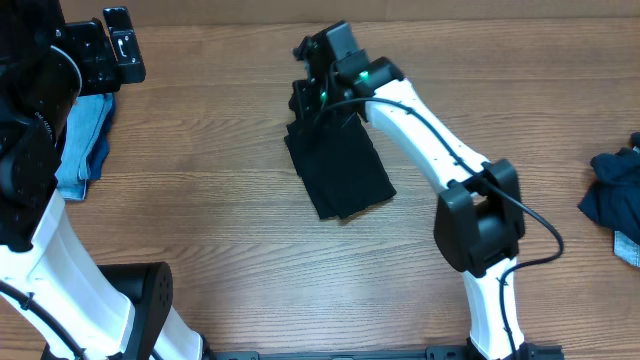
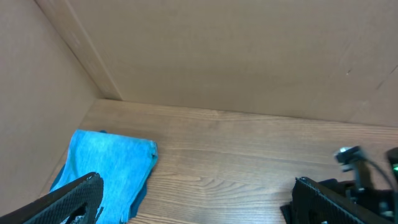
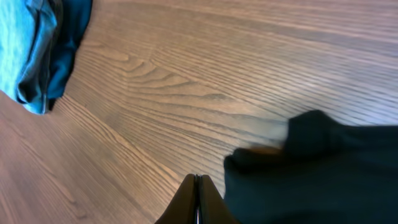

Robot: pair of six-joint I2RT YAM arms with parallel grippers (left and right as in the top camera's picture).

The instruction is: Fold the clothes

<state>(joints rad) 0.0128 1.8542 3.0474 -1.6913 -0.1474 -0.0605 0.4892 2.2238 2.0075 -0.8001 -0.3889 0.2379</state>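
Note:
A black folded garment [image 1: 340, 172] lies in the middle of the table. My right gripper [image 1: 303, 100] is at its far left corner, low over the wood. In the right wrist view its fingers [image 3: 198, 200] are pressed together with nothing visible between them, and the black garment [image 3: 329, 171] lies just to their right. A light blue folded garment [image 1: 85, 140] lies at the table's left edge. My left gripper [image 1: 108, 48] hovers beyond it, wide open [image 2: 199, 208] and empty, with the blue garment [image 2: 109, 165] below its left finger.
A crumpled dark blue pile of clothes [image 1: 615, 195] lies at the right edge of the table. A brown wall [image 2: 236, 56] rises behind the table's far edge. The blue garment also shows at the top left of the right wrist view [image 3: 37, 43].

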